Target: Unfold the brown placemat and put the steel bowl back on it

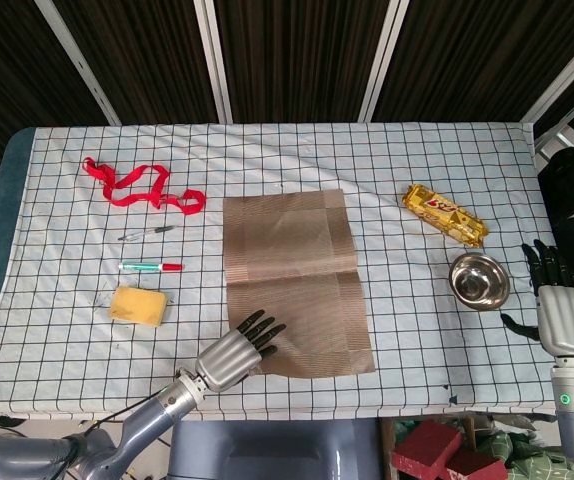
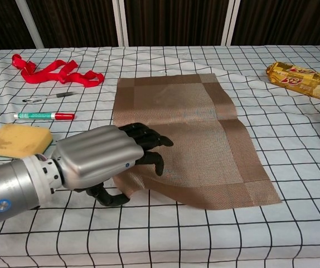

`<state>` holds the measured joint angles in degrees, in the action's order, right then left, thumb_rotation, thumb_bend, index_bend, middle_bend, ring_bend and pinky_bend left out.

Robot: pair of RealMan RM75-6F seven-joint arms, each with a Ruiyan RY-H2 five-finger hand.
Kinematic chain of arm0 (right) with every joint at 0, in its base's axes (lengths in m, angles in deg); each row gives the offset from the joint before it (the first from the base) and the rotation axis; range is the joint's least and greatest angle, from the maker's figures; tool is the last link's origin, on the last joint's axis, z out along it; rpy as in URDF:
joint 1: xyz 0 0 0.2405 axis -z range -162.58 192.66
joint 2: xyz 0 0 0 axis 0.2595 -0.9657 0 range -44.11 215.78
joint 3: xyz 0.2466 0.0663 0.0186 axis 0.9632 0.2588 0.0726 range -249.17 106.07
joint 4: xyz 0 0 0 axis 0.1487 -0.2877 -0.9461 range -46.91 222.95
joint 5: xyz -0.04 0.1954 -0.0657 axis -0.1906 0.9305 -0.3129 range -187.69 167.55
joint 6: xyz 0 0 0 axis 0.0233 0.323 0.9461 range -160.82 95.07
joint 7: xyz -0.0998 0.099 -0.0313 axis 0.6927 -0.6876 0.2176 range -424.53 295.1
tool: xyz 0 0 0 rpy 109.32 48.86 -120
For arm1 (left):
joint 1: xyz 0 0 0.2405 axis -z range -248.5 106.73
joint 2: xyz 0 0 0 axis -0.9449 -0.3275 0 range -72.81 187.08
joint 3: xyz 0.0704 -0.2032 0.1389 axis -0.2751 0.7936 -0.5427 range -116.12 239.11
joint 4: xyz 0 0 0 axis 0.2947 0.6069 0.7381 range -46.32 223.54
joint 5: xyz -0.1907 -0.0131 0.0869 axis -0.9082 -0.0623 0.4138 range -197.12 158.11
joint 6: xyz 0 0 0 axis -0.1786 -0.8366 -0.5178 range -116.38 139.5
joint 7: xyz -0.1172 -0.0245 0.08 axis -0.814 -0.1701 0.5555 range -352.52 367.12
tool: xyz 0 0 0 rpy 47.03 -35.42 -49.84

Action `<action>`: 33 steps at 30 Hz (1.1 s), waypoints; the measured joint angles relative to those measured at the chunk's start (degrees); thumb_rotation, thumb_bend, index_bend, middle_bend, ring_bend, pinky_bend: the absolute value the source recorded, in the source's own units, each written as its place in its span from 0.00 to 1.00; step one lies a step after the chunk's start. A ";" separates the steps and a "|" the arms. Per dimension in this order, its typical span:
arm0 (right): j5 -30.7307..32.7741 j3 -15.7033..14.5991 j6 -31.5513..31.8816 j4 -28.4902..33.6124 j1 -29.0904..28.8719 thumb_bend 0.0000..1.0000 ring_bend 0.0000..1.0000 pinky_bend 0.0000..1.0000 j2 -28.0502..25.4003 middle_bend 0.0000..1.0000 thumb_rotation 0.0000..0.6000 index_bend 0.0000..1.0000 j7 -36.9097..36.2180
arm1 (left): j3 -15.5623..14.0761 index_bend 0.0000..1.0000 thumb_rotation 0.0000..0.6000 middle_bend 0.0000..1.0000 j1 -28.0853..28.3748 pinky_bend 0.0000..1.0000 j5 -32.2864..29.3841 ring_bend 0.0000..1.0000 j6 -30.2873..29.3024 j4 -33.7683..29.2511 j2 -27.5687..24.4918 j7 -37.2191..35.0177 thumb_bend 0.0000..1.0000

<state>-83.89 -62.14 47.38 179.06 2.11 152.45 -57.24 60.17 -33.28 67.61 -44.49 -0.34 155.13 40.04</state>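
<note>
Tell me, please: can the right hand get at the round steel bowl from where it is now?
Probably yes. The right hand hovers open just beside the round steel bowl with only bare tablecloth between them; the gold snack packet lies farther back, out of the way.

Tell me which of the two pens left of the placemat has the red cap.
The green-barrelled pen nearer the yellow sponge; the other pen, closer to the red ribbon, is thinner and dark.

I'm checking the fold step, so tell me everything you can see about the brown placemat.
The brown placemat is a woven-looking rectangle with a darker border band, lying opened out on the checked tablecloth near the table's middle. A crease crosses it about halfway, and the sheet is slightly wavy. The left hand rests on its near left corner, fingers on top and thumb at the edge. Nothing else touches it.
</note>
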 measured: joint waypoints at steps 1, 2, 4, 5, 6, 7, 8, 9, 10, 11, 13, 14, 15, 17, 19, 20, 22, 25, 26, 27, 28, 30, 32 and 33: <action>-0.01 0.01 -0.05 0.02 0.01 0.07 0.00 0.18 0.00 0.00 1.00 0.00 0.03 | 0.00 0.44 1.00 0.09 -0.04 0.02 0.30 0.00 -0.33 0.26 0.16 -0.37 0.29; -0.01 0.01 -0.08 0.03 0.02 0.07 0.00 0.18 0.00 0.00 1.00 0.00 0.05 | 0.01 0.45 1.00 0.09 -0.07 0.02 0.60 0.00 -0.65 0.54 0.32 -0.73 0.29; 0.00 0.04 -0.22 0.08 0.04 0.07 0.00 0.18 0.01 0.00 1.00 0.00 0.10 | 0.00 0.47 1.00 0.10 -0.16 0.02 1.24 0.00 -1.31 1.21 0.68 -1.48 0.29; 0.01 0.05 -0.27 0.10 0.04 0.07 0.00 0.18 0.00 0.00 1.00 0.00 0.14 | 0.00 0.48 1.00 0.10 -0.20 0.02 1.41 0.00 -1.54 1.49 0.82 -1.73 0.30; 0.05 0.06 -0.37 0.15 0.06 0.07 0.00 0.18 -0.02 0.00 1.00 0.00 0.20 | 0.02 0.48 1.00 0.11 -0.24 0.02 1.55 0.00 -1.74 1.83 0.99 -1.99 0.31; 0.10 0.07 -0.45 0.20 0.07 0.07 0.00 0.18 -0.04 0.00 1.00 0.00 0.22 | 0.03 0.49 1.00 0.11 -0.26 0.02 1.62 0.00 -1.84 2.06 1.12 -2.19 0.32; 0.13 0.08 -0.51 0.24 0.08 0.07 0.00 0.18 -0.06 0.00 1.00 0.00 0.24 | 0.04 0.49 1.00 0.11 -0.29 0.02 1.68 0.00 -1.93 2.25 1.22 -2.37 0.33; 0.18 0.09 -0.60 0.30 0.09 0.07 0.00 0.18 -0.08 0.00 1.00 0.00 0.27 | 0.07 0.50 1.00 0.12 -0.32 0.02 1.77 0.00 -2.09 2.47 1.35 -2.64 0.34; 0.20 0.10 -0.65 0.33 0.10 0.07 0.00 0.18 -0.10 0.00 1.00 0.00 0.30 | 0.10 0.50 1.00 0.12 -0.34 0.02 1.87 0.00 -2.24 2.63 1.44 -2.84 0.35; 0.21 0.11 -0.69 0.37 0.11 0.07 0.00 0.18 -0.11 0.00 1.00 0.00 0.34 | 0.13 0.51 1.00 0.12 -0.36 0.02 1.96 0.00 -2.40 2.72 1.51 -2.99 0.36; 0.19 0.12 -0.77 0.54 0.12 0.07 0.00 0.18 -0.15 0.00 1.00 0.00 0.42 | 0.18 0.51 1.00 0.13 -0.41 0.02 2.23 0.00 -2.78 3.00 1.67 -3.45 0.39; 0.19 0.12 -0.83 0.54 0.12 0.07 0.00 0.18 -0.17 0.00 1.00 0.00 0.47 | 0.21 0.51 1.00 0.13 -0.43 0.02 2.35 0.00 -2.95 3.13 1.72 -3.67 0.40; 0.21 0.12 -0.89 0.56 0.13 0.07 0.00 0.18 -0.17 0.00 1.00 0.00 0.53 | 0.24 0.52 1.00 0.13 -0.46 0.02 2.50 0.00 -3.13 3.28 1.75 -3.91 0.41; 0.23 0.12 -0.97 0.60 0.14 0.07 0.00 0.18 -0.17 0.00 1.00 0.00 0.60 | 0.24 0.52 1.00 0.14 -0.48 0.02 2.68 0.00 -3.28 3.40 1.74 -4.16 0.42; 0.25 0.13 -1.04 0.68 0.16 0.07 0.00 0.18 -0.17 0.00 1.00 0.00 0.69 | 0.19 0.53 1.00 0.14 -0.51 0.02 2.91 0.00 -3.47 3.48 1.63 -4.41 0.42; 0.24 0.14 -1.05 0.69 0.16 0.07 0.00 0.18 -0.17 0.00 1.00 0.00 0.74 | 0.16 0.54 1.00 0.15 -0.53 0.02 3.00 0.00 -3.55 3.51 1.58 -4.52 0.42; 0.21 0.15 -1.07 0.75 0.19 0.07 0.00 0.18 -0.17 0.00 1.00 0.00 0.82 | 0.08 0.55 1.00 0.15 -0.59 0.02 3.27 0.00 -3.82 3.59 1.47 -4.83 0.42; 0.15 0.15 -1.11 0.84 0.23 0.07 0.00 0.18 -0.17 0.00 1.00 0.00 0.88 | 0.01 0.58 1.00 0.15 -0.75 0.02 3.62 0.00 -4.36 3.69 1.35 -5.41 0.42; 0.13 0.14 -1.13 0.85 0.24 0.07 0.00 0.18 -0.17 0.00 1.00 0.00 0.89 | -0.01 0.59 1.00 0.15 -0.81 0.02 3.75 0.00 -4.53 3.73 1.32 -5.53 0.42; 0.11 0.15 -1.15 0.88 0.25 0.07 0.00 0.18 -0.18 0.00 1.00 0.00 0.89 | -0.03 0.60 1.00 0.16 -0.87 0.02 3.91 0.00 -4.75 3.76 1.28 -5.64 0.42; 0.08 0.14 -1.16 0.91 0.26 0.07 0.00 0.18 -0.18 0.00 1.00 0.00 0.88 | -0.04 0.61 1.00 0.16 -0.92 0.02 4.04 0.00 -4.95 3.79 1.25 -5.75 0.42; 0.02 0.14 -1.20 1.04 0.27 0.07 0.00 0.18 -0.23 0.00 1.00 0.00 0.87 | -0.06 0.62 1.00 0.17 -1.08 0.02 4.30 0.00 -5.40 3.81 1.10 -6.07 0.42; -0.07 0.11 -1.21 1.01 0.30 0.07 0.00 0.18 -0.22 0.00 1.00 0.00 0.91 | -0.06 0.63 1.00 0.17 -1.18 0.02 4.52 0.00 -5.74 3.73 0.94 -6.38 0.42; -0.08 0.11 -1.21 1.02 0.31 0.07 0.00 0.18 -0.21 0.00 1.00 0.00 0.92 | -0.05 0.63 1.00 0.18 -1.24 0.02 4.68 0.00 -5.99 3.65 0.82 -6.60 0.42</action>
<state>-83.97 -62.03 46.17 180.08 2.42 152.23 -56.32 60.12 -34.52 72.29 -50.48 3.31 155.96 33.44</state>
